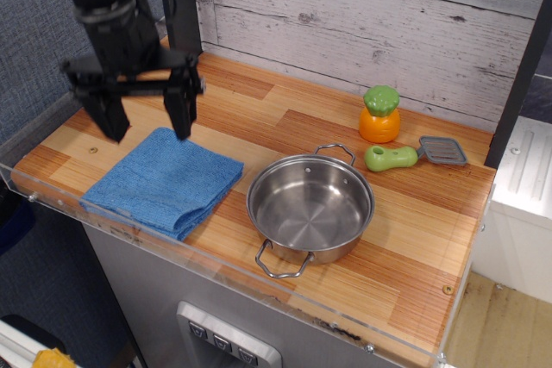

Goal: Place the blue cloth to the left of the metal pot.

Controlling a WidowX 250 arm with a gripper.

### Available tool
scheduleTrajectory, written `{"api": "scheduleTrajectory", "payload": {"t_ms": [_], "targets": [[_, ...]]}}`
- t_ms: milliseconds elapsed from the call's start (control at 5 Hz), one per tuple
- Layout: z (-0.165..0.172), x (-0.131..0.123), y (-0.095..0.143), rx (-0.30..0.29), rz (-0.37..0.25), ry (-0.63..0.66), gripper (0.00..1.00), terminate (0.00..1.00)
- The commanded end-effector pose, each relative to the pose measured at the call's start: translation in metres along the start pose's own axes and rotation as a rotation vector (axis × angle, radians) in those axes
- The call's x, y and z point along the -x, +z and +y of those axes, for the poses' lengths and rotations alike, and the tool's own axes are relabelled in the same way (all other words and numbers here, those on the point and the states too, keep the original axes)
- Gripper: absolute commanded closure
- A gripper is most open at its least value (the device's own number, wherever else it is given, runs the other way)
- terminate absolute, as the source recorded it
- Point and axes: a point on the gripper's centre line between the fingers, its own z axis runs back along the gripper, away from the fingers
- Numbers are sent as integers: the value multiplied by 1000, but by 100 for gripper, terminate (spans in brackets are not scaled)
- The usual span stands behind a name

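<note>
The blue cloth (164,182) lies folded and flat on the wooden counter, just left of the metal pot (310,207), with a small gap between them. The pot is shallow, shiny and empty, with wire loop handles at its front and back. My gripper (146,132) is black, open and empty. It hangs above the far edge of the cloth, clear of it, with its two fingers (181,115) pointing down and spread wide.
An orange and green toy vegetable (380,115) and a green-handled spatula (412,156) sit behind the pot to the right. A dark post (177,6) stands at the back left. A clear rim (216,265) runs along the counter's front edge.
</note>
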Motion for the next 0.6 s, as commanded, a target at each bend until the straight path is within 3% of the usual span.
{"api": "scheduleTrajectory", "payload": {"t_ms": [0, 200, 400], "targets": [[-6, -6, 29, 1, -87, -10, 0, 0], [-6, -6, 29, 1, -87, -10, 0, 0], [-6, -6, 29, 1, -87, -10, 0, 100]]}}
